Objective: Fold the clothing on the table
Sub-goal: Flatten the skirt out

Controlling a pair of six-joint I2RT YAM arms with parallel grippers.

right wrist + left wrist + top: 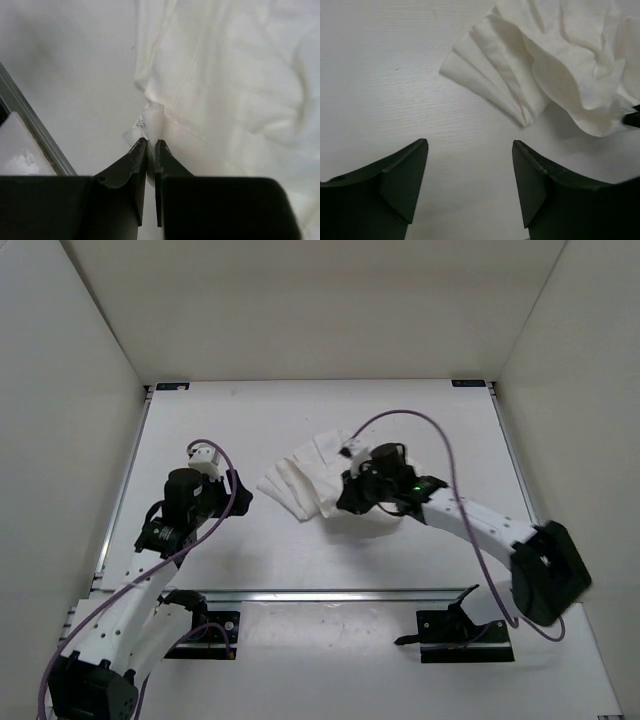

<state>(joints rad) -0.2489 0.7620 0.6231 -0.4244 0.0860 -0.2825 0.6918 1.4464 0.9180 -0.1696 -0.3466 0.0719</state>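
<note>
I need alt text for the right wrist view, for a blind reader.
The right gripper is shut on a pinched fold of the white clothing, which spreads crumpled above and to the right. To the left lies the white table, with a metal rail at the lower left edge.

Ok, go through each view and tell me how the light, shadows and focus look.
Top external: even, soft light; the white clothing barely stands out from the white table, with a faint shadow at its near edge. Left wrist: creases crisp, a soft shadow under the lifted fold, left gripper dark. Right wrist: clothing close, washed out and soft; right gripper a near-black silhouette.
</note>
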